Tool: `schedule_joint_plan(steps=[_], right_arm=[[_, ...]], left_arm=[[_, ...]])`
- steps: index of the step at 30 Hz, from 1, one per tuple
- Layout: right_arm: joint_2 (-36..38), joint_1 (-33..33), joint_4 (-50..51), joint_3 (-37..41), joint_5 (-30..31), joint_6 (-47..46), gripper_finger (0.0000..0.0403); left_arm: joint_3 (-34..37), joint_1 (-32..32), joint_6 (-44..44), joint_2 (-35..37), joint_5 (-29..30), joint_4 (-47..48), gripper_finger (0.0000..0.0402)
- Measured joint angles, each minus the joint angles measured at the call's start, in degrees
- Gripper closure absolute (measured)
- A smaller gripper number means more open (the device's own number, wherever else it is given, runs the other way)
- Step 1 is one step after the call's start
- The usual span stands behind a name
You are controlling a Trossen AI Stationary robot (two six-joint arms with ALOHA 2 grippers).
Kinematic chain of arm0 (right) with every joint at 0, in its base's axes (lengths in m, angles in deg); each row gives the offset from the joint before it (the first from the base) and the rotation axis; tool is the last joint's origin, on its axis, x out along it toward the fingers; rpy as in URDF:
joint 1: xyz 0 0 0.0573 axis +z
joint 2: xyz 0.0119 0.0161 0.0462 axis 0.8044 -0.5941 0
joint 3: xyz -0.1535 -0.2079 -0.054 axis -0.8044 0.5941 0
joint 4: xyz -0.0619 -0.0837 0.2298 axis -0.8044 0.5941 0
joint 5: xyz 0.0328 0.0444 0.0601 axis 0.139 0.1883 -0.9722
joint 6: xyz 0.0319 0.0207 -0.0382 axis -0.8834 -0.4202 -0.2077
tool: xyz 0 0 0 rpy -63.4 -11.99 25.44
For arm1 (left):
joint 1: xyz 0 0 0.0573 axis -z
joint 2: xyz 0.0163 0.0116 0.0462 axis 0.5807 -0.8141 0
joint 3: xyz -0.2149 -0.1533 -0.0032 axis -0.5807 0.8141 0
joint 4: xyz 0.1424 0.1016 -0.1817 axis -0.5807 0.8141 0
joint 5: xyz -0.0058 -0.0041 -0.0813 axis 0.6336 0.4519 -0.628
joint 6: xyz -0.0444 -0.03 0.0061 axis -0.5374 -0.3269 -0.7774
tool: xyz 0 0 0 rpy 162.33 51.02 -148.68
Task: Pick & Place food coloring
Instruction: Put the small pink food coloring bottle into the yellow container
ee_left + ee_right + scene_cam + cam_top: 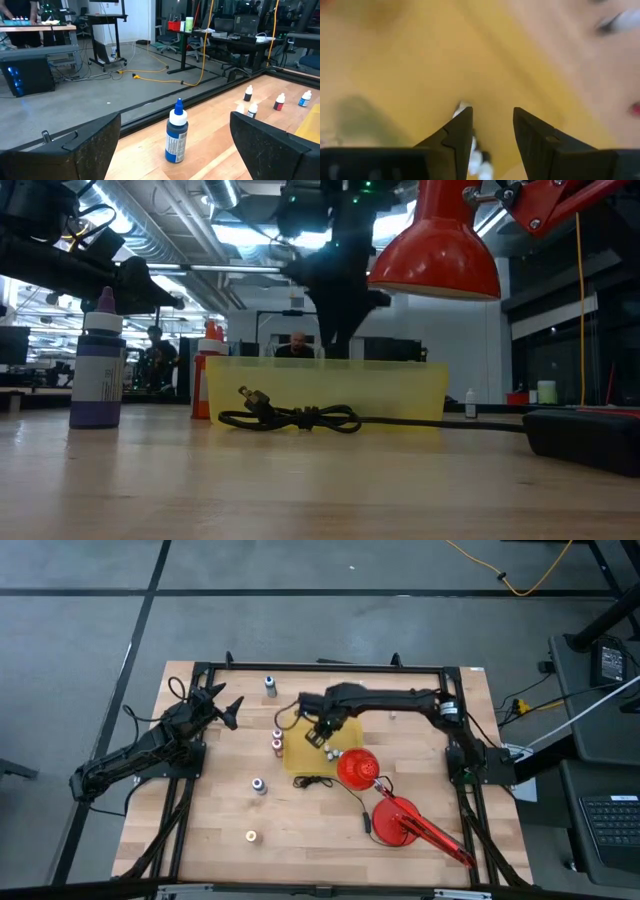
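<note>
High view: right tool (322,737), slightly parted and empty, hangs over the yellow tray (300,752); bottles at 9 o'clock (277,739) still loose on the surface.

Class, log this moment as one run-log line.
right claw: open, over yellow tray | left claw: open, parked at table edge

Tray (300,755) mid-table, lamp (357,769) just right of it, bottles (277,739) left, cord (295,418) in front.
</note>
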Motion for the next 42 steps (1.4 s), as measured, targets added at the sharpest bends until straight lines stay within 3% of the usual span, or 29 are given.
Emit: schedule_joint_plan(steps=[6, 16, 29, 42], right_arm=[[0.82, -5.11, -0.43, -4.5, 3.19, 3.91, 0.0253], [-1.13, -13.07, -6.67, -5.07, 3.49, 6.78, 0.0165], [-8.13, -17.49, -11.92, -5.07, 3.98, 8.08, 0.0166], [-13.77, -17.67, -11.89, -5.04, -0.65, 8.7, 0.0166]], left_arm=[[0.0, 0.0, 0.01, -0.01, 0.0, -0.02, 0.0038], [-0.01, 0.01, 0.01, -0.01, -0.01, 0.0, 0.0038], [0.0, 0.01, 0.0, 0.0, -0.02, 0.0, 0.0037], [0.0, 0.02, 0.0, -0.01, -0.02, 0.0, 0.0037]])
